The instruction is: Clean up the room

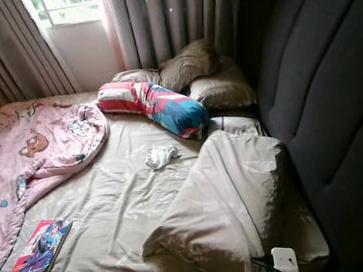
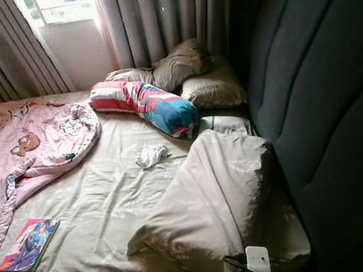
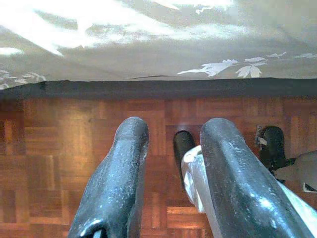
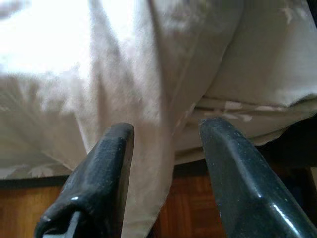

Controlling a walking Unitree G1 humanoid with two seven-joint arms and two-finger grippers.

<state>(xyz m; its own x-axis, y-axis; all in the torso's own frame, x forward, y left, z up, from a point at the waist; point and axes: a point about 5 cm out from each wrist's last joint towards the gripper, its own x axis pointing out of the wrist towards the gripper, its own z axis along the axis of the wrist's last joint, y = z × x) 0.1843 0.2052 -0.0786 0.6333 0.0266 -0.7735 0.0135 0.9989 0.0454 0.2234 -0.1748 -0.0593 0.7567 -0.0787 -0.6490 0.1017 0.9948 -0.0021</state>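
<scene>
Unmade bed (image 1: 124,201): one bolster (image 1: 155,107) centre, three pillows (image 1: 218,87) upper right, one book (image 1: 41,246) lower left, one rag (image 1: 161,156) centre; left gripper (image 3: 171,148) and right gripper (image 4: 166,144) released.

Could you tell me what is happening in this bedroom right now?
Nothing is being handled yet. The robot stands at the edge of an untidy bed, both grippers open and empty: the left gripper hangs over the wooden floor, the right gripper by the hanging sheet. A pink blanket, a bolster, a book and a crumpled white cloth lie on the bed.
</scene>
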